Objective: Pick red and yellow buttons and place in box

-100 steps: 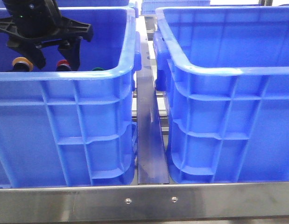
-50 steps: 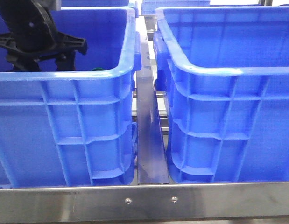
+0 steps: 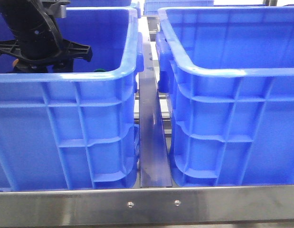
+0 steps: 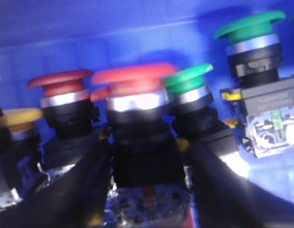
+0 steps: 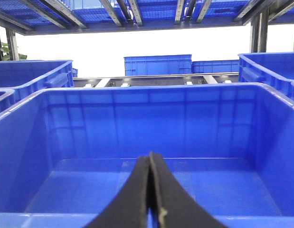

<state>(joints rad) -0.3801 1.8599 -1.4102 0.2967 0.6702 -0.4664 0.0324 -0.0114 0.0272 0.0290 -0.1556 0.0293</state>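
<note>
My left gripper is down inside the left blue crate. In the left wrist view its fingers stand close on either side of the black body of a red button, with the jaws apart; that view is blurred. A second red button and a yellow button stand beside it. A bit of the yellow cap shows under the gripper in the front view. The right blue crate, the box, holds nothing I can see. My right gripper is shut and empty over the box's near rim.
Two green-capped buttons stand next to the red one; a green cap peeks over the left crate's rim. A metal rail runs between the crates. More blue crates stand behind.
My left gripper has gone down into the left crate over the buttons, hiding the red and most of the yellow cap in the front view. The right arm has not moved.
</note>
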